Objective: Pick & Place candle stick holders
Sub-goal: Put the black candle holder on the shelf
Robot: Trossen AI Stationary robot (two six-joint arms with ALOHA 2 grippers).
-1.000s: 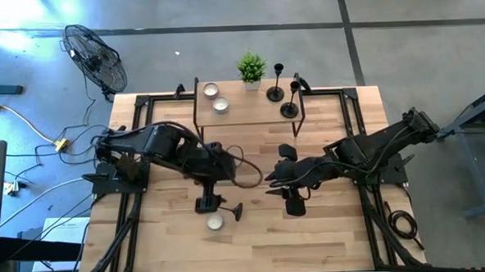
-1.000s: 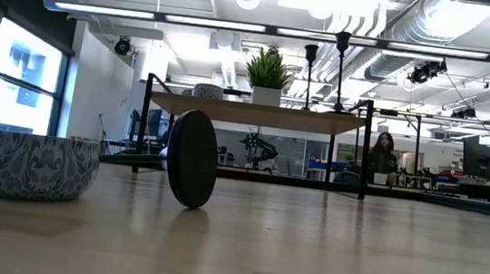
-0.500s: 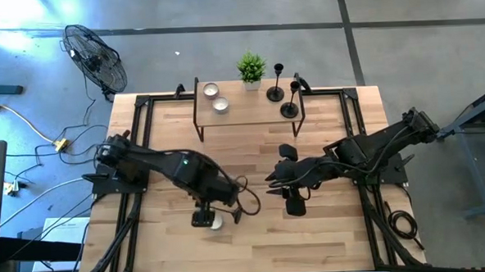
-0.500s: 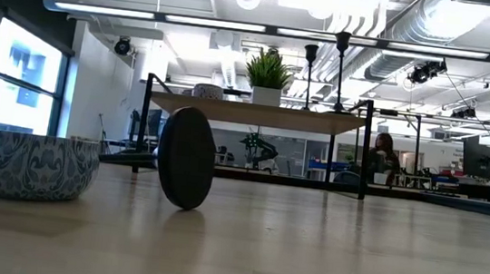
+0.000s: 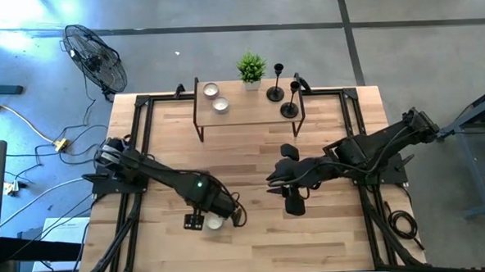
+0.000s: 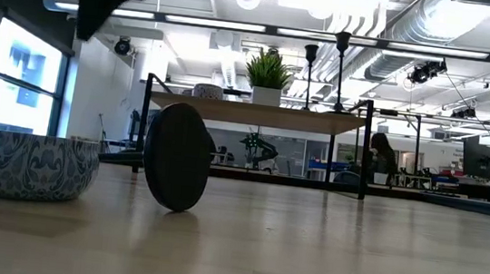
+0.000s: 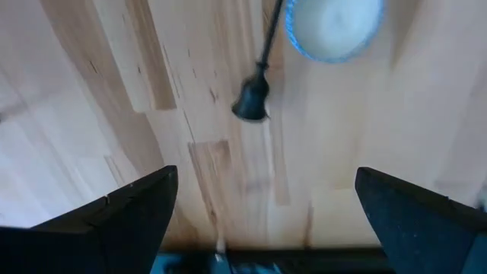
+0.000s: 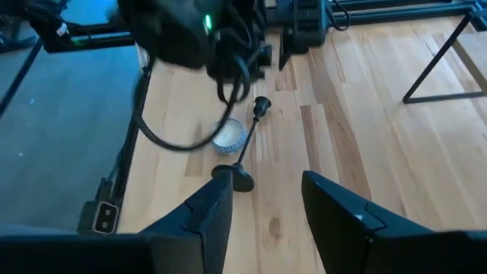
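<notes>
Three black candle stick holders are in play. One lies tipped on its side (image 5: pixel 236 212) on the wooden surface (image 5: pixel 337 230), near the middle of the near edge, its slim stem flat on the wood and its round flared base standing on edge; in the low view that base (image 6: pixel 176 156) shows as a dark upright disc. Its small cup end points past a small white, blue-patterned bowl (image 5: pixel 214 222) that sits just beside it.

The other two holders stand upright on a small raised shelf (image 5: pixel 241 111) at the far edge of the surface: a taller one (image 5: pixel 275 85) and a shorter one (image 5: pixel 289 103) toward the shelf's right end, each with a slim stem rising from a flared base. A potted green plant (image 5: pixel 251 69) and two small white cups (image 5: pixel 214 97) share the shelf.

The left claw (image 5: pixel 199 222) hangs over the bowl and the fallen holder, its fingers spread wide with nothing between them. The right claw (image 5: pixel 287 179) waits above the middle of the surface, its fingers partly apart and holding nothing.
</notes>
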